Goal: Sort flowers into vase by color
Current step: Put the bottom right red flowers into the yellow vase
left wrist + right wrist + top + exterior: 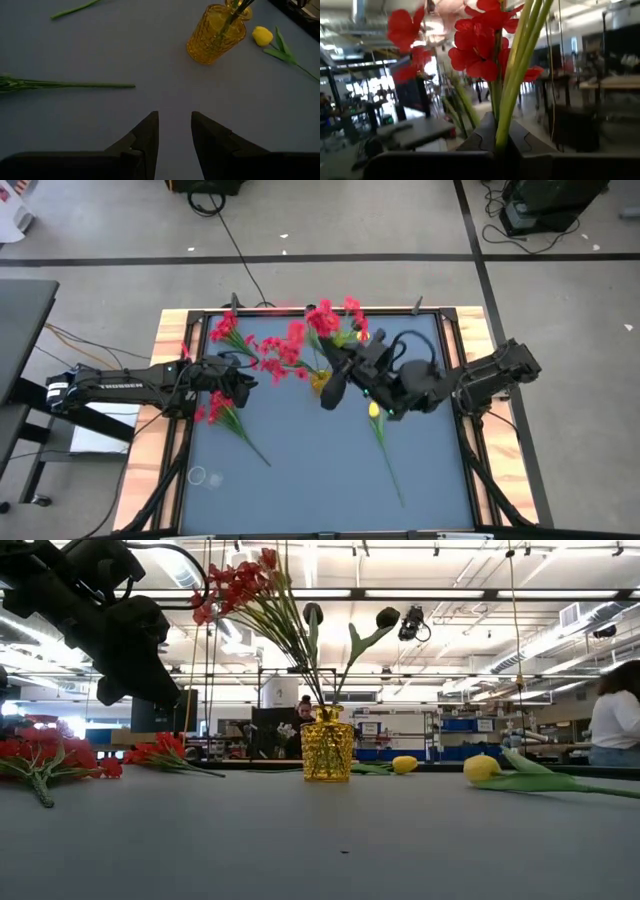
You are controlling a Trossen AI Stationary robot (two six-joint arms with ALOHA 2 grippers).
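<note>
A yellow glass vase (320, 380) (327, 745) (216, 32) stands mid-table with red flowers (240, 585) and two dark buds (313, 612) in it. My right gripper (355, 358) (495, 137) reaches in from the right above the vase, shut on green stems under red blossoms (480, 45). My left gripper (243, 387) (175, 116) hovers open over the blue table, left of the vase. Loose red flowers (215, 412) (40, 755) lie flat on the table's left part. A yellow tulip (375, 410) (480, 768) lies right of the vase. My right gripper pinches several green stems (502, 125) between its two fingers, below the red blossoms. The fingers come in level from the table's right side and lie across the stems. The stems stand upright, blossoms above the fingers. Whether their lower ends reach the vase cannot be told.
More red flowers (275, 358) lie near the far left corner (225, 330) and left of the vase. A second tulip head (403, 764) lies behind the vase. A small clear ring (197, 475) sits near the near left corner. A person (615, 720) stands beyond the table.
</note>
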